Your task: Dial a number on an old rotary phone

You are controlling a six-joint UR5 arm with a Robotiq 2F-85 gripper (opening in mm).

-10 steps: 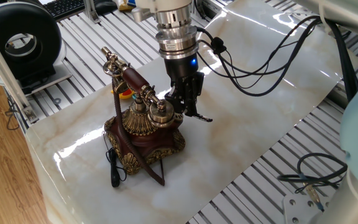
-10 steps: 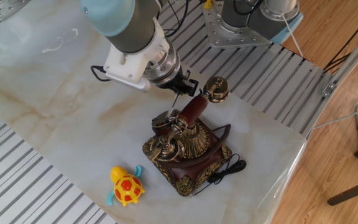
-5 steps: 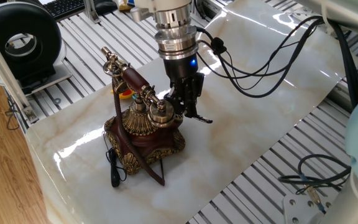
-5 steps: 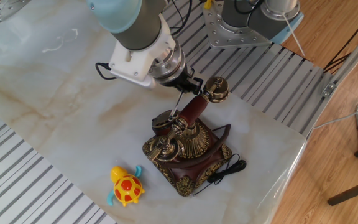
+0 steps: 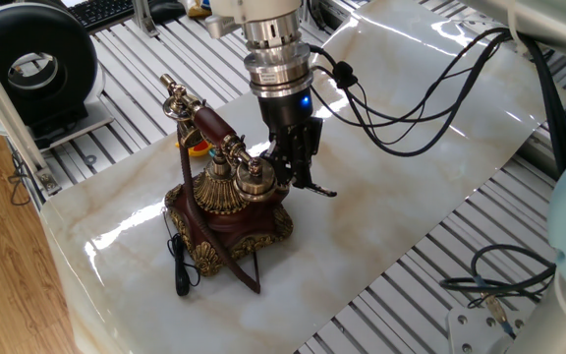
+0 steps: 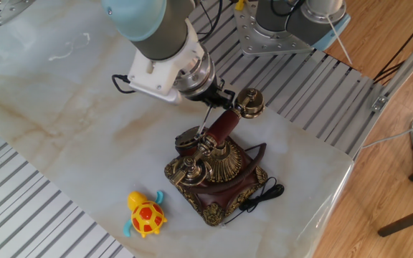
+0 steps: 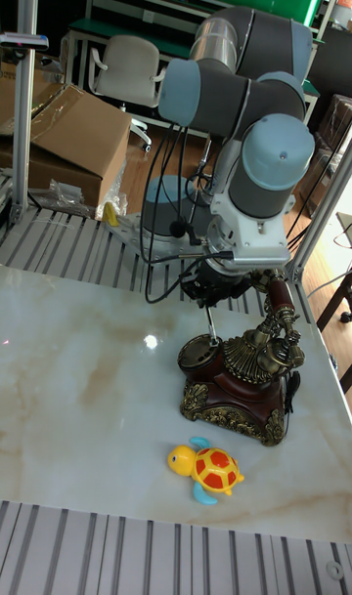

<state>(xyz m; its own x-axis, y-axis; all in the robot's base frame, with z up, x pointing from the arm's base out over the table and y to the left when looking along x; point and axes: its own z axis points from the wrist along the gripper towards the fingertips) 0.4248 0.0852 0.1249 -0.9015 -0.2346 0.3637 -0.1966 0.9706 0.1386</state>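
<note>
The old rotary phone (image 5: 226, 211) stands on the marble sheet, dark red-brown with gold filigree. Its reddish handset (image 6: 221, 127) rests on the tall cradle. My gripper (image 5: 296, 157) hangs just right of the cradle, pointing down, shut on a slim silver pen (image 6: 205, 120). The pen slants down from the gripper (image 6: 212, 97) to the dial (image 6: 187, 138) on the phone's front. In the tall fixed view the pen (image 7: 210, 318) reaches the dial (image 7: 198, 346) below the gripper (image 7: 208, 290). A black cord (image 5: 179, 265) trails off the base.
A yellow and orange toy turtle (image 6: 145, 213) lies on the marble near the phone's base. Slatted metal table (image 6: 20, 208) surrounds the marble sheet. Black cables (image 5: 411, 88) hang from the arm. A black round device (image 5: 37, 59) sits at the far left.
In the other fixed view the arm and gripper have edged slightly right toward the handset, pen still at the dial. The phone has not moved.
</note>
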